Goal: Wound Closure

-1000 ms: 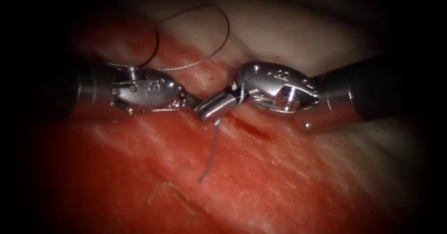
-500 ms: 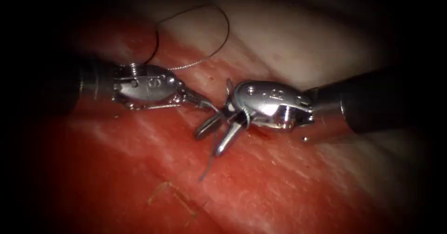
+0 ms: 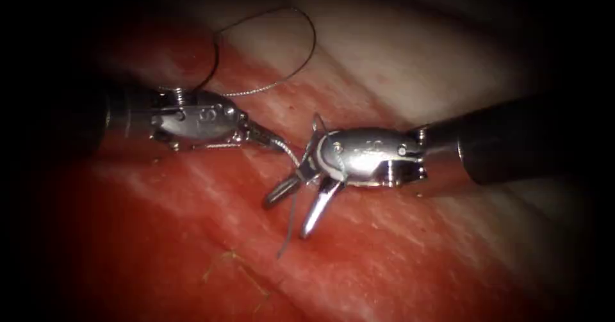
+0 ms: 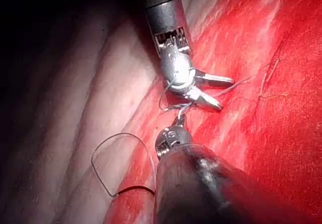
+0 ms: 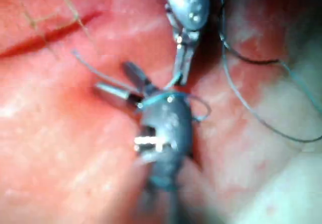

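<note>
Left tool: jaws pinched together on the thread, at a short taut stretch that runs across to the right tool; shaft enters level from the left, tip pointing right and slightly down.
Right tool: jaws spread wide apart, gripping nothing; a turn of thread wrapped round its neck just behind the jaws.
Loose end of thread: hanging from that wrap, passing down between the two open jaws and ending on the tissue just beyond their tips.
Long axis of the loose end: top to bottom in the endoscope view, leaning slightly left, roughly in line with the jaws themselves.
Nearer arm: the right, since the end lies inside its own spread; the left tip sits above and to the left, near but not touching it.
Right arm pose: shaft coming in from the right, wrist bent so the jaws point down and left.
Rest of the thread: a slack dark loop lying on the pale tissue above the left tool.
Needle: in neither tool.
</note>
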Robot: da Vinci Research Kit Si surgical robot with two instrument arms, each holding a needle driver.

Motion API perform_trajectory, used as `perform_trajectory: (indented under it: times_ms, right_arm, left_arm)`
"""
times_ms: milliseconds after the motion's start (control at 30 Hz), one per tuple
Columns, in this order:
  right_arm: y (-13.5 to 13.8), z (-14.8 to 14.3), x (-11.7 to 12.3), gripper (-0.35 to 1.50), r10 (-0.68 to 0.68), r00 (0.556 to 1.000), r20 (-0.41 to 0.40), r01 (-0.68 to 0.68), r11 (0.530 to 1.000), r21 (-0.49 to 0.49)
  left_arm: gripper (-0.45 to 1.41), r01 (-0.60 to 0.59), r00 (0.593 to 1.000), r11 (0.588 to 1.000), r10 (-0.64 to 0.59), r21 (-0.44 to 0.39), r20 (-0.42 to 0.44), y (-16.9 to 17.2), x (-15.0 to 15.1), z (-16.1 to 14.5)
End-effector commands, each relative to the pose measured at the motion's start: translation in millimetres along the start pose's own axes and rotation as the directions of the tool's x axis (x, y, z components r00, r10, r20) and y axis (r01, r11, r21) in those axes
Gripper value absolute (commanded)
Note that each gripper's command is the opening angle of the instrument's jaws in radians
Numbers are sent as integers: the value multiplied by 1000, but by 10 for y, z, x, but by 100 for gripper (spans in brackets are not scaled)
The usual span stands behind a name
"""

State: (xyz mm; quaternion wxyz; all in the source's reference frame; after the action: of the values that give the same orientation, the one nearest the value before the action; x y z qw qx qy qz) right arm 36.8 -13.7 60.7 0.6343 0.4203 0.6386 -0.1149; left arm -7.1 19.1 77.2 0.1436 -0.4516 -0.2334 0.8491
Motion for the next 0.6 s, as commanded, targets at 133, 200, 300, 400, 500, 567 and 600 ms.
perform_trajectory:
  times_ms: [133, 200, 300, 400, 500, 567, 600]
  right_arm:
    - [5, 9, -3, 51, -29, 999, 27, 28, 1000, 9]
    - [6, 7, -4, 2, -26, 999, 43, 25, 1000, 13]
    - [10, 1, -5, -35, -22, 995, 101, 17, 999, 48]
    - [16, -9, -4, -35, -21, 995, 101, 16, 998, 53]
    - [22, -22, -2, -35, -5, 995, 102, 2, 999, 36]
    - [24, -29, -1, -35, 2, 995, 98, -5, 1000, 24]
    - [25, -31, 0, -35, 9, 996, 94, -11, 1000, 19]
  left_arm:
    - [-45, 2, 1000, 1000, -2, -1, -1, 0, -3, 7]
    - [-45, 1, 1000, 1000, -1, -3, 2, 0, -3, 6]
    - [-45, 7, 1000, 1000, -7, -3, 2, 1, -3, 6]
    - [-45, 7, 1000, 1000, -7, -3, 2, 2, -3, 5]
    - [-45, 6, 1000, 1000, -6, -1, 4, 7, -3, 3]
    - [-45, 5, 1000, 1000, -5, -3, 4, 13, -3, 1]
    - [-45, 4, 1000, 1000, -4, -4, 4, 15, -3, 0]
